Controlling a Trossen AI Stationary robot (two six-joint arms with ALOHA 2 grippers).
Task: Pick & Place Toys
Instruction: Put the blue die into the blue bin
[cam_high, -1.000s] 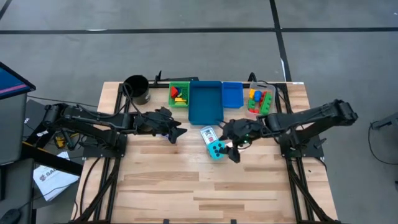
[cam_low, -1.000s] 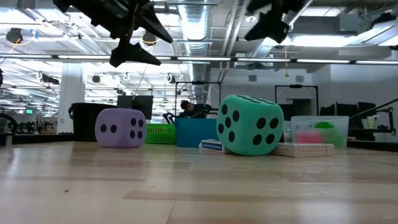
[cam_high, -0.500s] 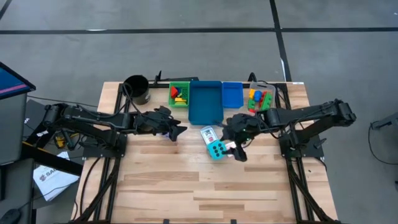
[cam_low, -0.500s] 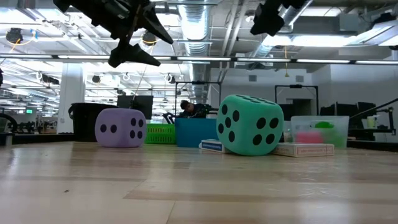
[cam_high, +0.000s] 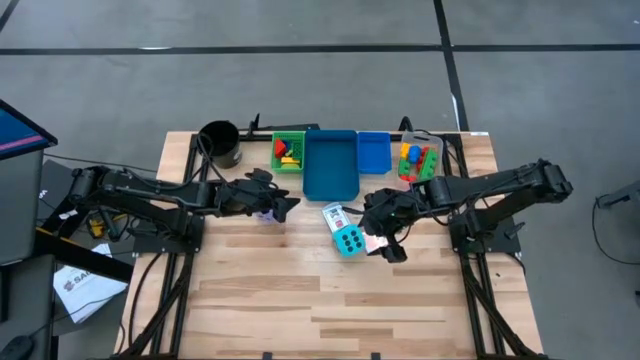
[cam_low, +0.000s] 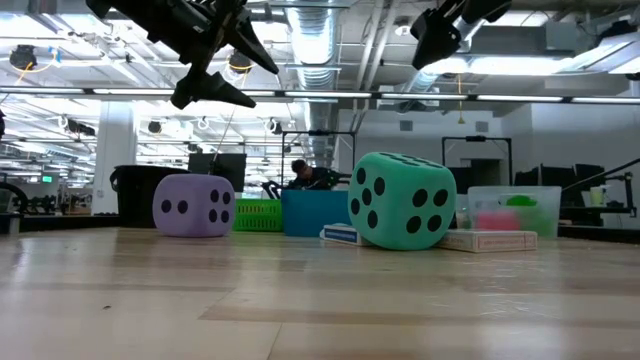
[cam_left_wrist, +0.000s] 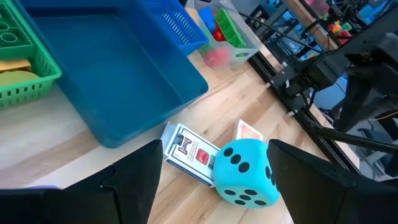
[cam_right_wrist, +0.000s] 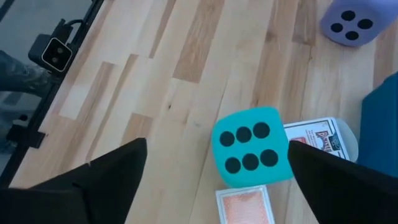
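At mid-table, a cyan dotted die (cam_high: 349, 240) rests on the wood, two card packs (cam_high: 335, 216) touching it. Above it hangs the right gripper (cam_high: 385, 243), fingers spread wide and empty. Farther left, the left gripper (cam_high: 283, 207) hovers (also open) over a purple die (cam_low: 193, 206).

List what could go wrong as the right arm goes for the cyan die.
1. The cyan die sits pressed between two card packs, the blue-backed pack and the orange-backed pack. The open right gripper, hovering above, may land a finger on a pack or drag one along.
2. The die looks wide for the fingers; an off-centre grip may let it roll.
3. The open left gripper hovers over the purple die close by, so the arms could crowd each other.
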